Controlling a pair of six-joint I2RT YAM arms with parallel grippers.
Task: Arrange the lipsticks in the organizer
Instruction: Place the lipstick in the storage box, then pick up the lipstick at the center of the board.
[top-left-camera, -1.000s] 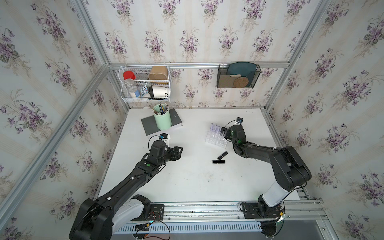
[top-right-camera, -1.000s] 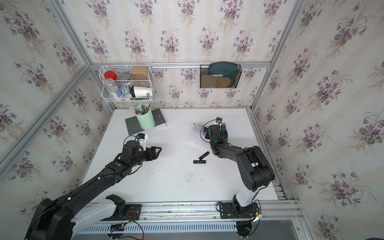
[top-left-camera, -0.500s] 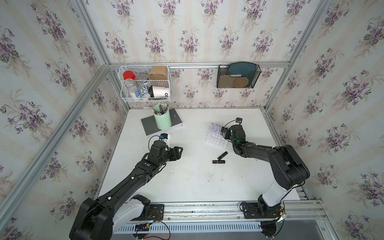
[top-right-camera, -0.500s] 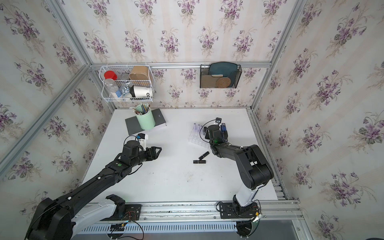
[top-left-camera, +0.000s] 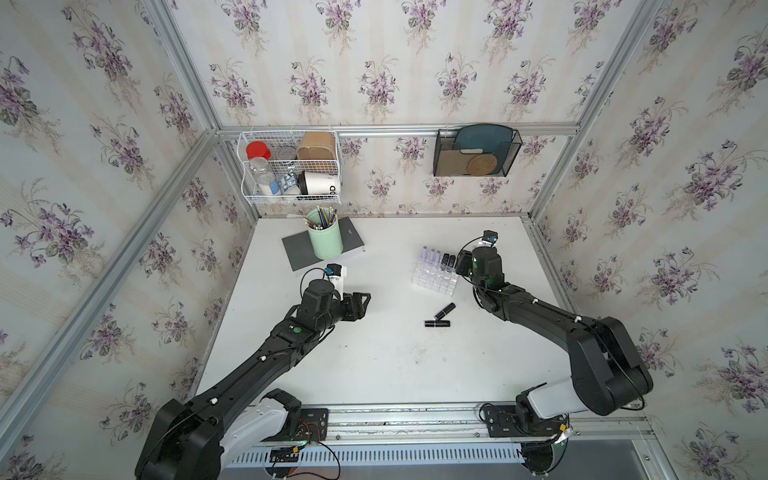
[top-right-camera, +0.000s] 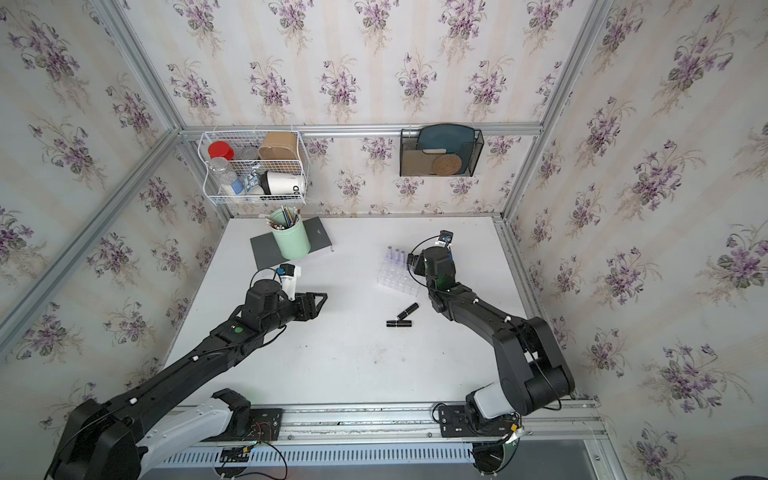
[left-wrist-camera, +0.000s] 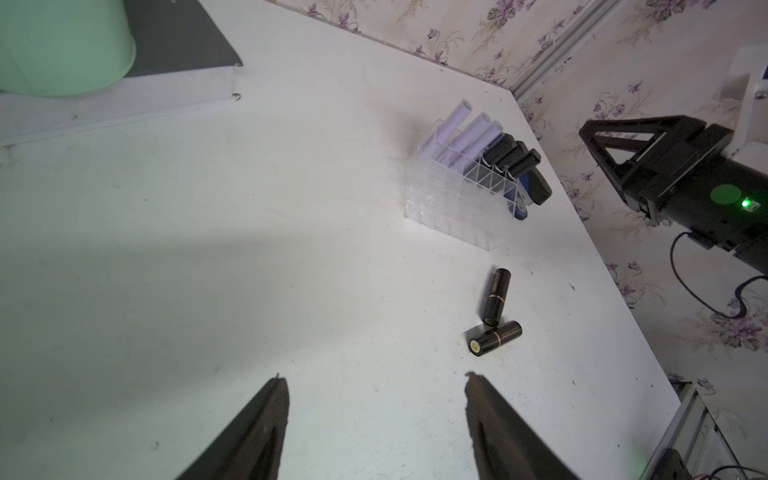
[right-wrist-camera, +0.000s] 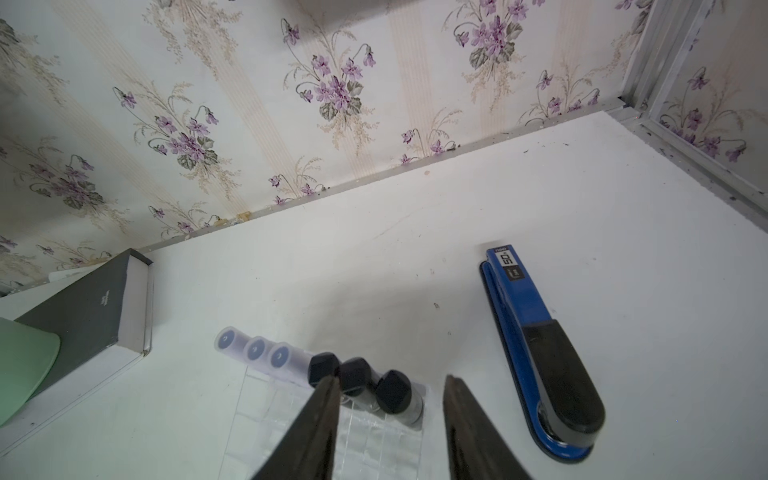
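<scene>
My right tool (right-wrist-camera: 390, 378) hangs slack-jawed over the organizer (right-wrist-camera: 374, 449) — six lipsticks (right-wrist-camera: 255, 349) stand in its far row, cells keeping them upright. Two loose tubes (left-wrist-camera: 494, 297) lie on the surface (left-wrist-camera: 249, 249); left tool (left-wrist-camera: 374, 376) gapes, empty — aimed their way.

Six lipsticks (left-wrist-camera: 471, 135) standing in organizer (left-wrist-camera: 453, 212), two lying outside

Items by count. Lipsticks, eight in all: three lilac lipsticks (left-wrist-camera: 473, 137) and five black lipsticks (left-wrist-camera: 496, 297), three of the black standing in cells and two lying loose. One clear organizer (left-wrist-camera: 449, 208); one blue stapler (right-wrist-camera: 544, 353); one green pen cup (top-left-camera: 325, 241); one grey notebook (top-left-camera: 299, 257); one wire basket (top-left-camera: 291, 198); one black mesh holder (top-left-camera: 476, 166).
</scene>
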